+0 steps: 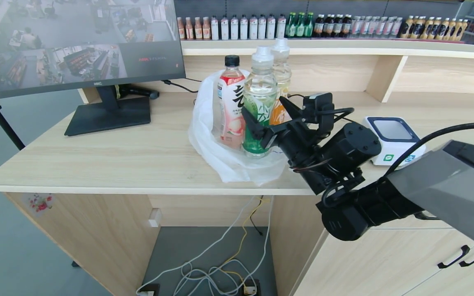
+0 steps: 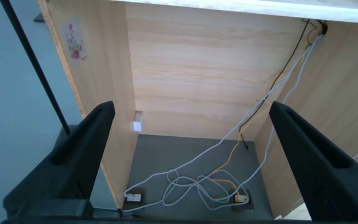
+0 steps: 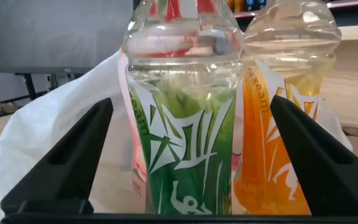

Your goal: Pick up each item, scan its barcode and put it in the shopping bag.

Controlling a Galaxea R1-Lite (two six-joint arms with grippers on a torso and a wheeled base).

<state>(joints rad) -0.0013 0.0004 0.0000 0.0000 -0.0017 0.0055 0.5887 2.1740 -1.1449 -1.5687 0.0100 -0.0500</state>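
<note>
1. The right tool [image 1: 266,111] has its two fingers spread wide and holds nothing. It sits low over the desk [image 1: 117,160], level with the lower half of the green-label bottle [image 1: 260,88].
2. That bottle stands upright, long axis vertical, straight ahead of the right tool. In the right wrist view it is centred in the gap between the fingers. I cannot tell whether the fingertips reach past its sides or stop just short, and no contact is visible.
3. It has close neighbours. The peach-label bottle [image 1: 231,107] stands just beside it on the robot's left. The orange-label bottle [image 1: 281,70] stands just behind and to the right. All three stand on the crumpled white shopping bag [image 1: 237,166], whose plastic rises behind the peach bottle.
4. The barcode scanner [image 1: 393,137] sits on the desk well to the right of the bottles, on the right arm's side.
5. The left tool [image 2: 191,124] is also spread and holding nothing. It hangs below the desk edge facing the cables [image 2: 210,180] (far from any bottle), so the right arm is plainly the nearer one.
6. My judgement is that any close or retreat runs along the line from tool to green bottle, and that the finger on the orange bottle's side has the least room.
</note>
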